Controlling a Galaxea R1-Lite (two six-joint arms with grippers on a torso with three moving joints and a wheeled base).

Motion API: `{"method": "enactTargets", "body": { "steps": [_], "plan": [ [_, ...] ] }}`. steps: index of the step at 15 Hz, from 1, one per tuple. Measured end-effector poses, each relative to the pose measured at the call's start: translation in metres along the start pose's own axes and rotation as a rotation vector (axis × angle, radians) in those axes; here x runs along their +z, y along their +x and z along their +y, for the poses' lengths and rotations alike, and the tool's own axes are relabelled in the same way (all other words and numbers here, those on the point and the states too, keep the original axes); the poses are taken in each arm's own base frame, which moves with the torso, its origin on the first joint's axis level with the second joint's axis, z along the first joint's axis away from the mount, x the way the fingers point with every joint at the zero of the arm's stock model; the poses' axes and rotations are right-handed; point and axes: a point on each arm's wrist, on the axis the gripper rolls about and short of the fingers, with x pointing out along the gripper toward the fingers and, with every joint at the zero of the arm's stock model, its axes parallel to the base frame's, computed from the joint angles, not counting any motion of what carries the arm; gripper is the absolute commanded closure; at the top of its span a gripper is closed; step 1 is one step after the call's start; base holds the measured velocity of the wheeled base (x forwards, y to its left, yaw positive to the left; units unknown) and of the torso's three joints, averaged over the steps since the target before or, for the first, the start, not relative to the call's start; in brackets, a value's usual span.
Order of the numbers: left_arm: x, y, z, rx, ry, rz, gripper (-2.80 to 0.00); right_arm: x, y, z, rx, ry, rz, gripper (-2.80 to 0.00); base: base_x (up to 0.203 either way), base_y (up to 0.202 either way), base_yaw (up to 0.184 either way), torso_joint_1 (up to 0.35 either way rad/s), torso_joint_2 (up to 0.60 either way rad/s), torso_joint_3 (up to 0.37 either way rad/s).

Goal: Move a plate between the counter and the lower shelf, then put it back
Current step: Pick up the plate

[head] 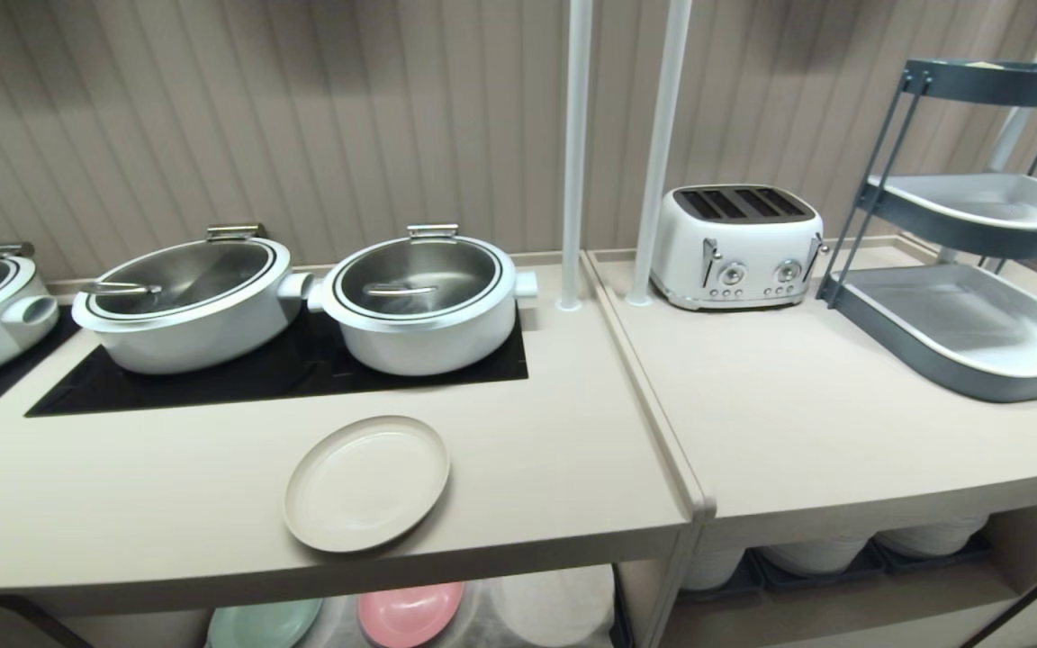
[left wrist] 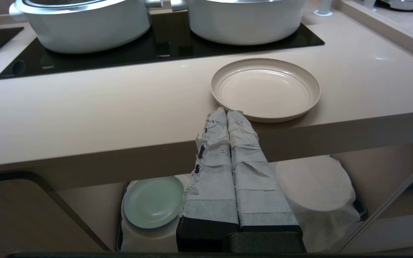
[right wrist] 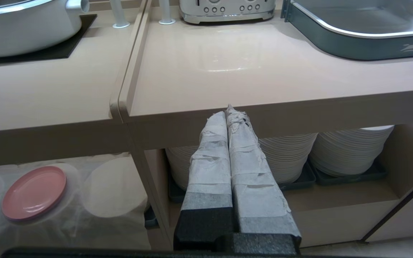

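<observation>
Head cam above; wrists face counter (head: 167, 504).

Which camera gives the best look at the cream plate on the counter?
The left wrist view: the plate sits close and whole, its rim and inner rings clear. The head view shows the whole plate from above, farther off. The right wrist view barely catches it at its edge.

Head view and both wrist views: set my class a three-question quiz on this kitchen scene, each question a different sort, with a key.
1. True or false: the plate lies on the counter.
2. Which plates lie in the lower shelf? A mint-green and pink; B two blue; C none.
3. Fill in: the left gripper and right gripper both have their fingers ____.

Key: 1 true; 2 A; 3 shut.
</observation>
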Motion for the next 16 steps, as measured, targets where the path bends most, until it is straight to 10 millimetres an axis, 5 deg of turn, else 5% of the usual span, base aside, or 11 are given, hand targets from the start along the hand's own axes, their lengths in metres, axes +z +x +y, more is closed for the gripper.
{"method": "enactTargets", "body": {
  "steps": [6,16],
  "plan": [
    [0.006,-0.001,0.000,-0.023,0.104,-0.026,0.00,0.000,0.000,0.000,0.000,0.000,0.000,0.00,0.000,0.000,0.000,0.000,0.00,0.000],
    [0.074,-0.014,0.002,-0.036,0.061,0.025,0.00,0.000,0.000,0.000,-0.001,0.000,0.000,0.00,0.000,0.000,0.000,0.000,0.00,0.000]
  ]
}}
